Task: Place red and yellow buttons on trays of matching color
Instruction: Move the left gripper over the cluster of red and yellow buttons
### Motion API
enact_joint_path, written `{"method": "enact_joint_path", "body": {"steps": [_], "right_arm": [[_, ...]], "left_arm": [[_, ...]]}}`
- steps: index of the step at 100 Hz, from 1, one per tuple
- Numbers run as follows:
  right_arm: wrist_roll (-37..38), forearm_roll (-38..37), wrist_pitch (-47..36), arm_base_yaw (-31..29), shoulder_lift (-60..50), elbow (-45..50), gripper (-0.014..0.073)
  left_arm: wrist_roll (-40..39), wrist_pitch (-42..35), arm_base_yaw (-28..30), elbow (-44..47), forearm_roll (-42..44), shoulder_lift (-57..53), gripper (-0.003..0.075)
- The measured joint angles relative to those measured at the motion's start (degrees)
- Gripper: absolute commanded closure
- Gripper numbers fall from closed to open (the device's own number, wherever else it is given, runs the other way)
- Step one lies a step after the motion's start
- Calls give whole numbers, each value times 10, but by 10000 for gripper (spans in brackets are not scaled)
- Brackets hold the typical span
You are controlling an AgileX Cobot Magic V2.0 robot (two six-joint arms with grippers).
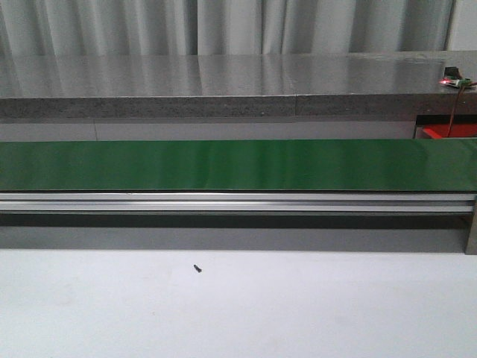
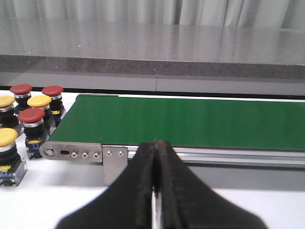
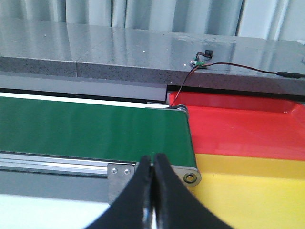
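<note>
Both the left gripper [image 2: 156,191] and right gripper [image 3: 153,195] are pressed closed, seemingly empty, near the green belt [image 1: 238,165].

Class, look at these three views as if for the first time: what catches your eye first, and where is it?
The long green conveyor belt spans the front view, with nothing on it. In the left wrist view, red and yellow buttons cluster on the white table beside the belt's end. In the right wrist view, a red tray and a yellow tray sit at the belt's other end.
</note>
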Motion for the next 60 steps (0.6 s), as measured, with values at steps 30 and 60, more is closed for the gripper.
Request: {"method": "enact_joint_path", "body": {"steps": [30, 60], "right_arm": [[0, 0, 0, 0, 0, 0, 642], [0, 0, 0, 0, 0, 0, 642]], "left_arm": [[0, 44, 0, -103, 30, 30, 740], [0, -11, 0, -118, 79, 37, 740]]}}
